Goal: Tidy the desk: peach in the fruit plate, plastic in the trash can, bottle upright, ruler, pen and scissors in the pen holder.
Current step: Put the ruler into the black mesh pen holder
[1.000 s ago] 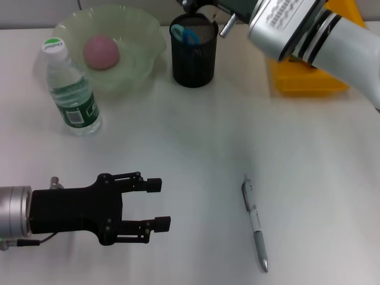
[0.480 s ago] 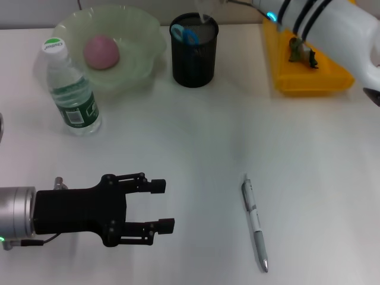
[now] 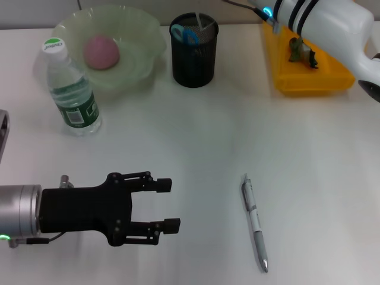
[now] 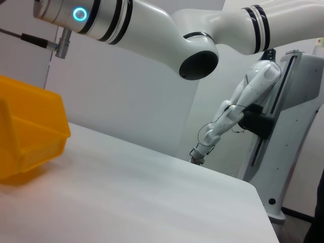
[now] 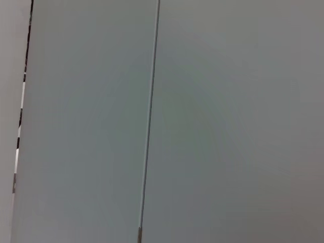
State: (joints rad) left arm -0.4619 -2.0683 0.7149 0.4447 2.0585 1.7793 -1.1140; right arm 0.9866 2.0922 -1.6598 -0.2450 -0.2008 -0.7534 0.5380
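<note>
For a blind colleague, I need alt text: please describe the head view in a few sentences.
The left gripper, open, hovers low over the white desk, with a pen lying to its right. At the back stand an upright bottle, a fruit plate holding a peach, a black pen holder and a yellow bin; the right arm is raised there.

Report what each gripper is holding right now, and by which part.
Nothing in the black left gripper: its fingers are open over bare white table, apart from the silver pen. The right gripper is out of view, so its hold cannot be told.
</note>
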